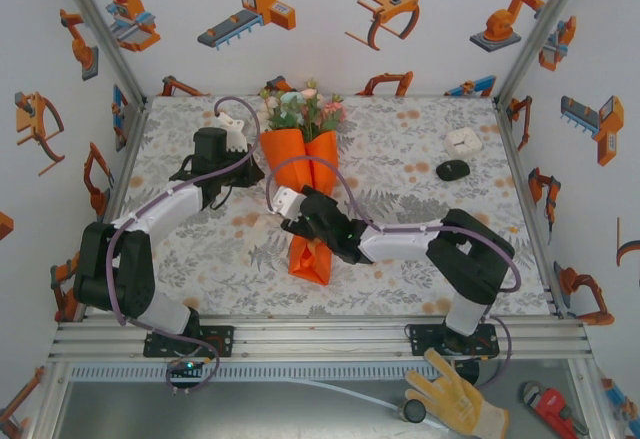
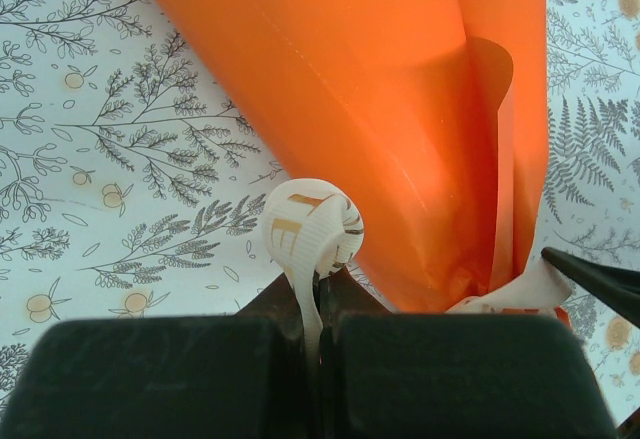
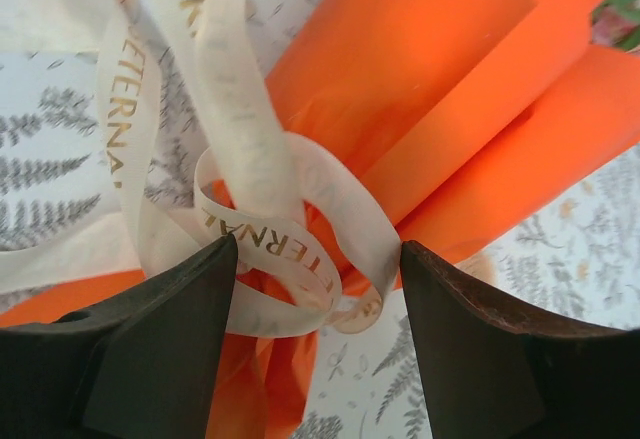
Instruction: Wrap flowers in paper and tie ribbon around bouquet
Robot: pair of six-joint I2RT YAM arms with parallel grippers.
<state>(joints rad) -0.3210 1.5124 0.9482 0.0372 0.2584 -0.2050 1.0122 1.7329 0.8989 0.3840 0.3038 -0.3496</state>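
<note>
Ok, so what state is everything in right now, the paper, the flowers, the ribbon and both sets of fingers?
Bright orange paper sheet: wrapped into a cone, lying on the table.
Pink, white and cream flowers: blossoms poking out of the cone's wide end.
Thin cream printed ribbon: loose loops against the cone, one end pinched.
Left fingers: shut on the ribbon.
Right fingers: open, straddling a ribbon loop.

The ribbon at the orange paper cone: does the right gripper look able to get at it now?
Probably yes: the open right gripper straddles the ribbon, which is looped against the paper cone, and nothing stands between.
</note>
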